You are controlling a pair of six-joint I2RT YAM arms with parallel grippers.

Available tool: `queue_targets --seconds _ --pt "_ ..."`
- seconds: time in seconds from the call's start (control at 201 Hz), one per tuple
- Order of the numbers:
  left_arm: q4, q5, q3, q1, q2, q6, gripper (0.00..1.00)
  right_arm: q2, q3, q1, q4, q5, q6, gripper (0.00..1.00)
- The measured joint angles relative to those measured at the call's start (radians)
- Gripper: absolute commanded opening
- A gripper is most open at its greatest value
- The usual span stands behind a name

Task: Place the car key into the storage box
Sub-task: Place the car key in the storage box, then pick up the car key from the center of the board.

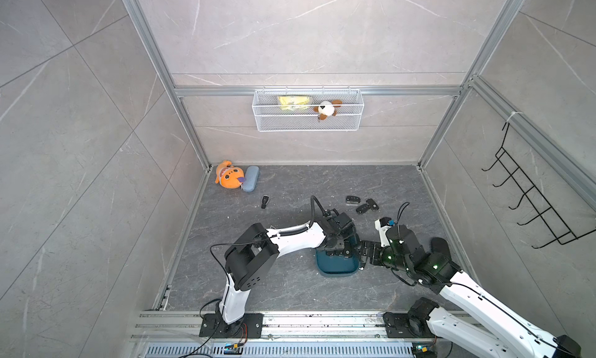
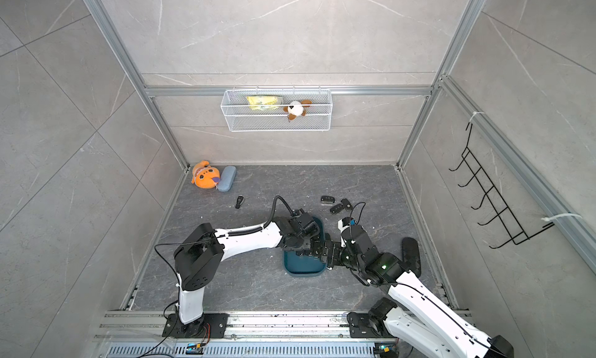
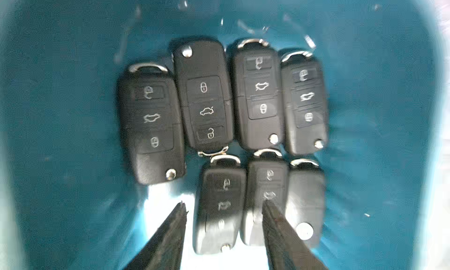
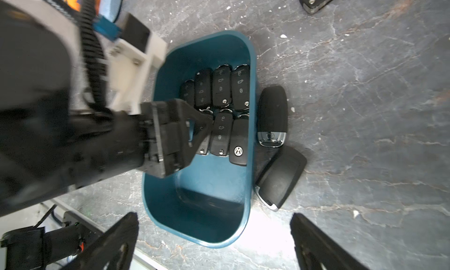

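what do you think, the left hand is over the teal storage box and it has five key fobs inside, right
Not five. The left hand is over the teal storage box, but it has seven key fobs inside: the left wrist view shows rows of four and three.

The left arm [image 1: 296,235] covers part of the storage box [image 1: 335,268]; 3 car keys [image 1: 362,208] lie clustered beyond it.

We see both top views bright, evenly lit, softly shadowed, bowed at the edges. The left wrist view smears the dark teal plastic storage box [image 3: 73,110], with glare beneath the left gripper [image 3: 224,204]. The right wrist view blurs the black-and-white left arm [image 4: 36,110]; glare whitens the grey marbled floor [image 4: 365,110] between the right gripper's [image 4: 213,215] fingers.
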Motion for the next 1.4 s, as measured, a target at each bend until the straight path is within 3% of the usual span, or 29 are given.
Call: queue_targets --seconds 0.269,0.443,0.801,1.398 --pt "-0.027 -0.02 -0.003 0.03 -0.108 0.015 0.73 0.116 0.079 0.0 0.001 0.086 -0.008 0.99" --pt "-0.047 -0.026 -0.027 0.083 -0.174 0.045 1.0 0.206 0.138 -0.012 0.018 0.151 -0.015 0.99" --pt "-0.074 -0.017 -0.033 0.18 -0.285 0.139 1.0 0.459 0.264 -0.106 0.058 0.252 -0.014 0.99" --pt "-0.062 0.053 -0.063 0.286 -0.369 0.268 1.0 0.905 0.47 -0.306 0.103 0.189 0.068 0.89"
